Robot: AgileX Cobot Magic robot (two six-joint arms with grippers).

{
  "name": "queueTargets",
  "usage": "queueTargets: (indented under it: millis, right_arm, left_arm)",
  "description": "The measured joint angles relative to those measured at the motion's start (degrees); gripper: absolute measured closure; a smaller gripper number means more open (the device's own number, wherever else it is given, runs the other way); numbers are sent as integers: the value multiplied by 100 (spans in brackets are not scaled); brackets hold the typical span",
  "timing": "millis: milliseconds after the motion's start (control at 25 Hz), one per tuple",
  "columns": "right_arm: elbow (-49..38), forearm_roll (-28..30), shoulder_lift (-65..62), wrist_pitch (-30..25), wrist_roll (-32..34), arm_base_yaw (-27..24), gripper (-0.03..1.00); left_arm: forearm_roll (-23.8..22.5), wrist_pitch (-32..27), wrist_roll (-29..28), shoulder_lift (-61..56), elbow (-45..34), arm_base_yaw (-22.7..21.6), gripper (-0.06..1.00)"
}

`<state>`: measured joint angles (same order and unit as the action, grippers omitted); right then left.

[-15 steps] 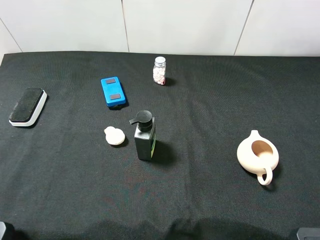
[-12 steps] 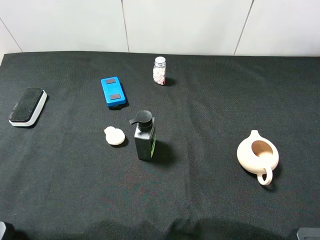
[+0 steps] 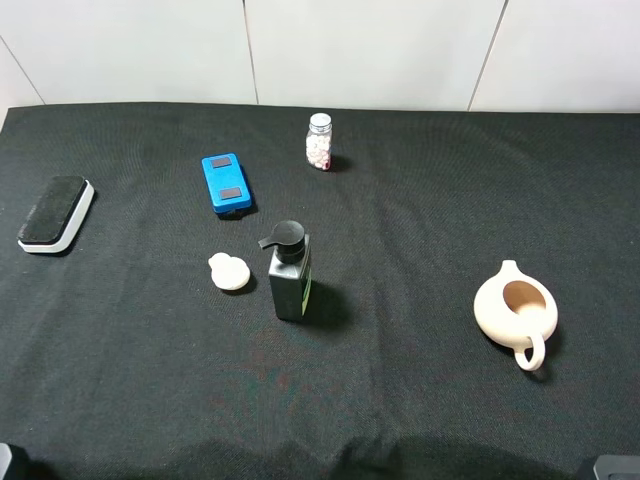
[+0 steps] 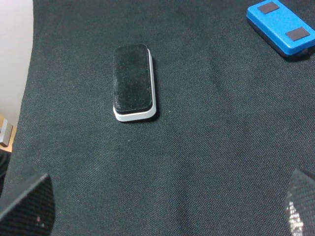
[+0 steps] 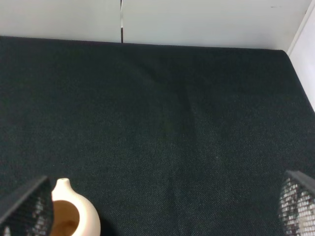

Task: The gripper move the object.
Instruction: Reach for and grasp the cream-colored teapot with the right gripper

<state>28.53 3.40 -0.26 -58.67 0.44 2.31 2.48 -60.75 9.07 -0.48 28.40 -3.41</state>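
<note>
Right gripper (image 5: 160, 209) hangs over the black-clothed worktop (image 3: 420, 210), jaws spread wide, one mesh-patterned finger (image 5: 27, 206) at each edge of its wrist view and bare cloth across the gap. The cream pot (image 3: 515, 312) sits upright on the cloth well below those fingers, seen at the rim of the gap. Its spout points away from the jaws, its loop handle back toward them, and the brownish inside is showing. It does not touch the fingers, and it is not pinched. Over to the left gripper (image 4: 162, 206): jaws spread wide here too, holding nothing. Ahead of them, about midway across the gap but well out from the tips, a black-topped eraser (image 4: 134, 82) on a white base lies flat on the cloth. Farther out, off to one side, is a blue case (image 4: 281, 25) with two dark patches. From the high camera, the pot stands well apart from the dark pump bottle (image 3: 289, 272), the small cream disc (image 3: 229, 271) just beside that bottle, and the little jar (image 3: 319, 141) farther back.
</note>
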Motion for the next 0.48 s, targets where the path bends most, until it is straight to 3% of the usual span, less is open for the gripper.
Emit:
queueTargets:
  millis: [160,480]
  right_arm:
    - [66,-5,185,0,134,0,27]
    - [489,-265,1746,-106,284,0,27]
  left_arm:
    - [0,0,0,0,0,0,-5]
    - [0,0,0,0,0,0,-5]
